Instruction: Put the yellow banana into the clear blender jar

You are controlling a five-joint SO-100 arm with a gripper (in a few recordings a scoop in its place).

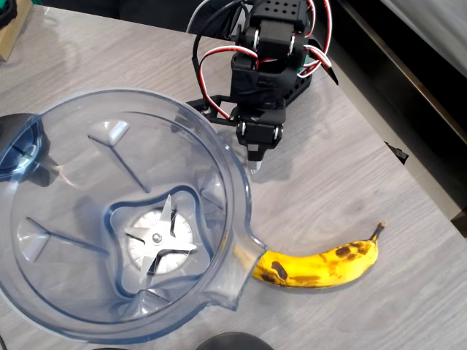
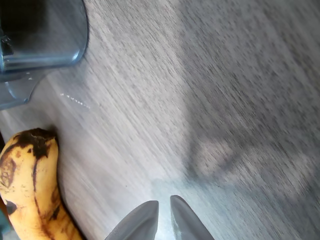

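Note:
The yellow banana (image 1: 321,264), spotted brown, lies on the table at the lower right in the overhead view, its blunt end against the spout of the clear blender jar (image 1: 87,117). The jar stands at the left, steel blade (image 1: 159,244) visible at its bottom, nothing else inside. My gripper (image 1: 254,165) hangs beside the jar's upper right rim, well above the banana in the picture, fingers nearly together and holding nothing. In the wrist view the fingertips (image 2: 164,211) show at the bottom edge with a thin gap, the banana (image 2: 27,185) at the lower left and the jar's base (image 2: 42,35) at the top left.
A dark blue-tinted lid piece (image 1: 20,146) sits at the jar's left edge. A dark round object (image 1: 233,341) peeks in at the bottom. The table's right edge (image 1: 408,168) runs diagonally; bare wood lies between gripper and banana.

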